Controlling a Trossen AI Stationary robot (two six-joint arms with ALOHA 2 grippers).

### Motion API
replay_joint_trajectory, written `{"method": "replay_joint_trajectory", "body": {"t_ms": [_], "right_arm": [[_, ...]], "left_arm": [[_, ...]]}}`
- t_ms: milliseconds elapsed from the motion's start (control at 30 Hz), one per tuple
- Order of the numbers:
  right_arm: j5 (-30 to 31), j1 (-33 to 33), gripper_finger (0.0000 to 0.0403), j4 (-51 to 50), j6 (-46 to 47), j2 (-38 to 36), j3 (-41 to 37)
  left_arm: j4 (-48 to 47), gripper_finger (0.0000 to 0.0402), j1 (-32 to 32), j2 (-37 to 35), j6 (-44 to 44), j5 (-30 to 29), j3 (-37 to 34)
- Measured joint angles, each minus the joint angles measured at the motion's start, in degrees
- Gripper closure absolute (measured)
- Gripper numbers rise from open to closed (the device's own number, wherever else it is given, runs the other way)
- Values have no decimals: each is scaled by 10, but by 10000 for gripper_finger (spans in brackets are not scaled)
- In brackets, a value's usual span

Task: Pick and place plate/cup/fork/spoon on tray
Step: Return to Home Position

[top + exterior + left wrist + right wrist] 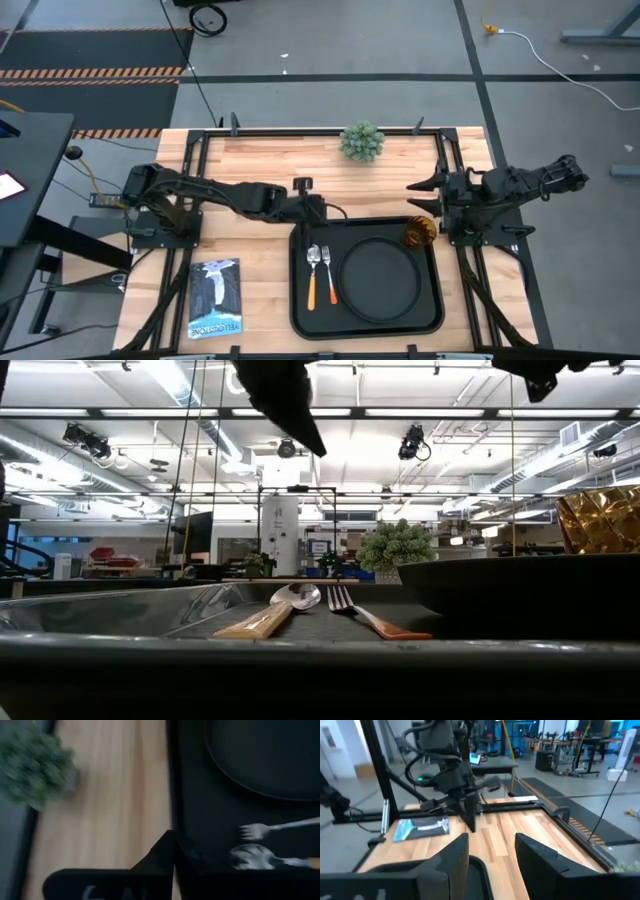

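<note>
Since all 4 items already lie on the tray [432, 312], little seems left but pulling the arms away.

Tray: near the bench's front edge, right of centre.
Plate [379, 277]: in the tray's right half, flat.
Cup [419, 232]: in the tray's back right corner, just beside the plate.
Spoon [311, 275] and fork [328, 274]: side by side in the tray's left half, spoon outermost, long axes running front to back, metal ends toward the bench's back edge, orange handles toward the front.
Left gripper [312, 211]: over the tray's back left corner, just behind the spoon and fork heads; nothing is held. Its fingers are closed.
Right gripper [420, 184]: above the bench near its right edge, behind the cup; fingers [455, 860] spread apart and empty.
Key relation: the cutlery lies just ahead of the left fingers, lengthwise away from them; the left arm is clearly nearer to it, the right arm nearer to the cup.
Writing: a booklet [215, 298] near the front left corner carries a title, too small to read.
Other: a small plant [361, 141] at the back edge.
</note>
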Motion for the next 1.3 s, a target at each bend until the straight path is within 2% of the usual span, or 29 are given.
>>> {"method": "replay_joint_trajectory", "body": {"t_ms": [167,300,533,700,833,1100,1300], "right_arm": [[14,0,235,-1,38,-48,-30],[11,0,235,23,25,-75,-52],[1,0,235,131,-59,-133,-126],[-3,0,235,210,-61,-179,-186],[9,-3,236,244,-45,-209,-218],[26,-11,263,207,57,-241,-222],[67,-11,282,241,77,-238,-248]], "left_arm": [[13,397,20,-32,77,2,1],[10,394,24,-55,99,11,1],[-14,392,25,-69,76,47,0],[73,392,21,-72,59,112,-41],[81,391,12,-78,48,149,-54],[24,391,-1,-193,33,173,-55],[-19,391,-1,-288,35,175,-55]]}}
